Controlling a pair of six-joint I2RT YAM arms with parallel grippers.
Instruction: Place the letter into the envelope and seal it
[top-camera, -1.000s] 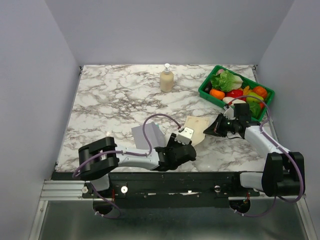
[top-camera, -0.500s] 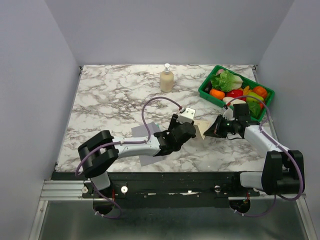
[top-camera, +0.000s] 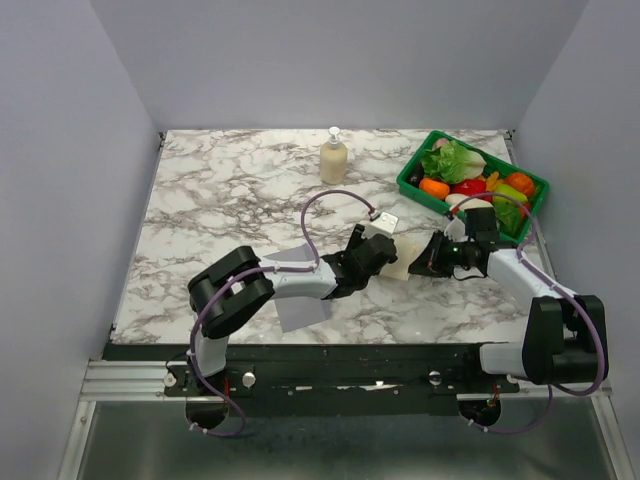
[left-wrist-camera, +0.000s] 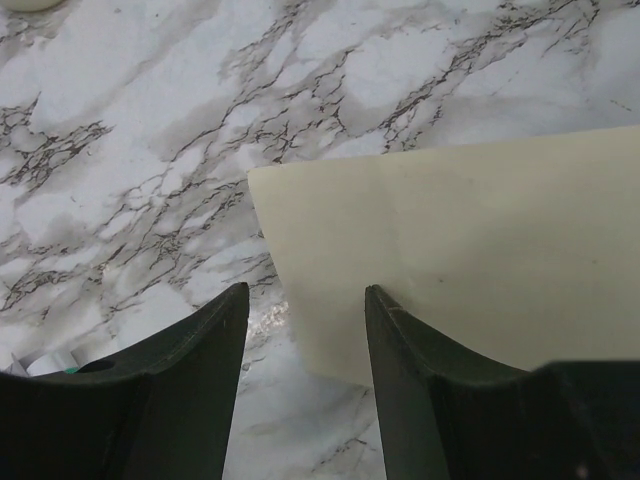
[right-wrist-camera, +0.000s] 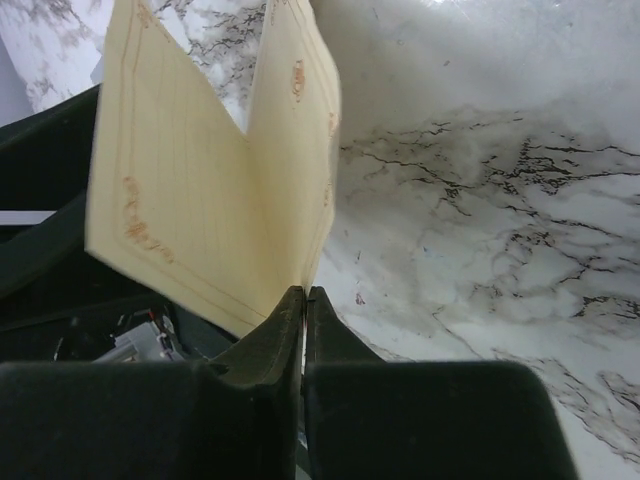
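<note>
The cream letter (right-wrist-camera: 210, 200), folded with a faint border line, is pinched at its edge by my right gripper (right-wrist-camera: 304, 295), which is shut on it. In the top view the letter (top-camera: 402, 265) sits just above the table between the two grippers, with the right gripper (top-camera: 432, 262) on its right. My left gripper (left-wrist-camera: 305, 300) is open, and a corner of the letter (left-wrist-camera: 460, 250) lies between its fingers without being gripped. In the top view the left gripper (top-camera: 383, 260) is at the letter's left edge. The grey envelope (top-camera: 302, 312) lies flat, partly under the left arm.
A soap dispenser bottle (top-camera: 333, 158) stands at the back middle. A green basket (top-camera: 408, 187) of toy vegetables sits at the back right, close behind the right arm. The table's front edge runs just below the envelope.
My left arm has swung from near the front edge away and to the right, bringing its open gripper up to the letter. The right gripper has stayed shut on the letter, nearly still.
</note>
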